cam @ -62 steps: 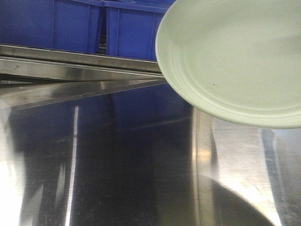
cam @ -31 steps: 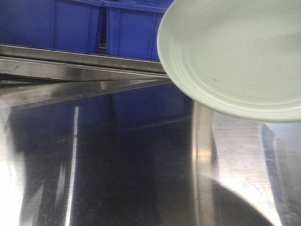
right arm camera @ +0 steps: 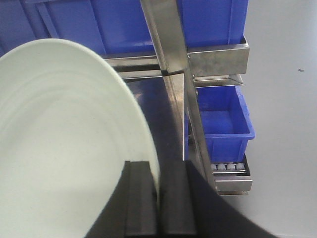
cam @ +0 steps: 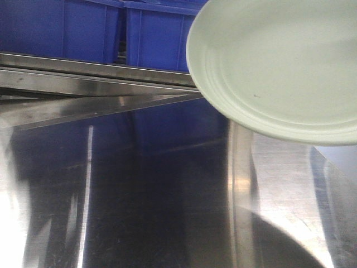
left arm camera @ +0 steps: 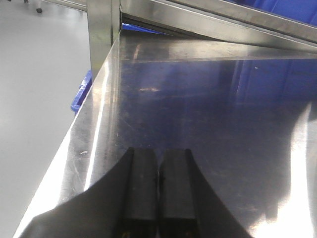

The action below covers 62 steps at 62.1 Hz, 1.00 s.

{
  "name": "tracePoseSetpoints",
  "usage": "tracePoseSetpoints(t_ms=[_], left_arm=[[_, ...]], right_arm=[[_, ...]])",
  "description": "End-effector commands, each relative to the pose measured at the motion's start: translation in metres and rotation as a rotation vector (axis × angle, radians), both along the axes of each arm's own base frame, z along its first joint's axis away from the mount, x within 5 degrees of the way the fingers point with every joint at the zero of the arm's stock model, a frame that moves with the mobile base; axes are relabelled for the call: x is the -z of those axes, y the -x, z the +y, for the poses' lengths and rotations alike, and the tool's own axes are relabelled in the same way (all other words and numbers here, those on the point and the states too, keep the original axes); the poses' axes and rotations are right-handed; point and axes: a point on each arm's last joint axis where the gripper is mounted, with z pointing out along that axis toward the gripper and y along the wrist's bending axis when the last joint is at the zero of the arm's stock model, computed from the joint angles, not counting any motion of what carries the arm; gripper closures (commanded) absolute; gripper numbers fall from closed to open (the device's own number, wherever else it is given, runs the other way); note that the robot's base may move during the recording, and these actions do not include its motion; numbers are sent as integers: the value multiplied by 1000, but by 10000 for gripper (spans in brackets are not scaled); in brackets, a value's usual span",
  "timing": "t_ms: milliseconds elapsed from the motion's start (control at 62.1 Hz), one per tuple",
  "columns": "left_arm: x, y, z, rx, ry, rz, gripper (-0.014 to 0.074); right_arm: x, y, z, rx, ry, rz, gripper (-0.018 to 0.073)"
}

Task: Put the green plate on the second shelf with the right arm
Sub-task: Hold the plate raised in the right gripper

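Observation:
The green plate [cam: 279, 61] is round, pale sage-green with faint rings. It hangs in the air at the upper right of the front view, above the steel shelf surface [cam: 139, 195]. In the right wrist view the plate [right arm camera: 64, 148] fills the left side. My right gripper [right arm camera: 158, 171] is shut on the plate's rim, one finger on each face. My left gripper [left arm camera: 158, 158] is shut and empty, low over the steel shelf [left arm camera: 198, 109] near its left edge.
Blue bins [cam: 89, 28] stand on the shelf level behind and above a steel rail [cam: 95, 72]. A steel upright post [right arm camera: 166, 39] stands right of the plate, with another blue bin [right arm camera: 223, 119] lower down. Grey floor [left arm camera: 34, 74] lies left of the shelf.
The plate rose slightly between the oldest frame and half a second ago; since then nothing has visibly moved.

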Motion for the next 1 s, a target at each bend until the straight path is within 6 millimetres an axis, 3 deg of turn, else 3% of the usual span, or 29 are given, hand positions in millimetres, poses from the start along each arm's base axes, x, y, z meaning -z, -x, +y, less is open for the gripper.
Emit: tracePoseSetpoints(t_ms=[0, 982], left_arm=[[5, 0, -1, 11, -8, -42, 472], [5, 0, 0, 10, -14, -44, 472]], right_arm=[[-21, -2, -3, 36, -27, -135, 510], [-21, -2, -3, 36, -27, -135, 510]])
